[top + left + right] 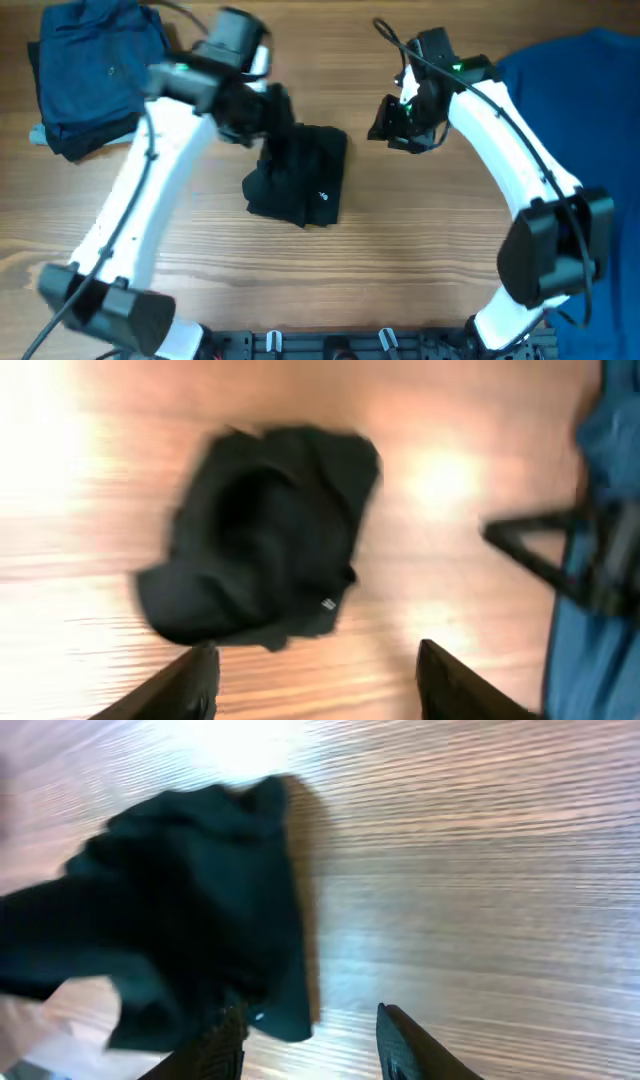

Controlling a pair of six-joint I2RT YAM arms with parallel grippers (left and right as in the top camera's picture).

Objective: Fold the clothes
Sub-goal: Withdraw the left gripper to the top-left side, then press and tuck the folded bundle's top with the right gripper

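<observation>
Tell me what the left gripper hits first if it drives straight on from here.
Probably the black T-shirt: it lies just ahead of the open left gripper, slightly off centre. The wrist view is blurred, so it might meet the table first.

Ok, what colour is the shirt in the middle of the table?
The shirt is black with a small white mark; clearest overhead.

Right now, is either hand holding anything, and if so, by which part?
Nothing is held. The left hand and right hand are both open, nothing gripped between their fingers; the black T-shirt lies free on the table.
</observation>
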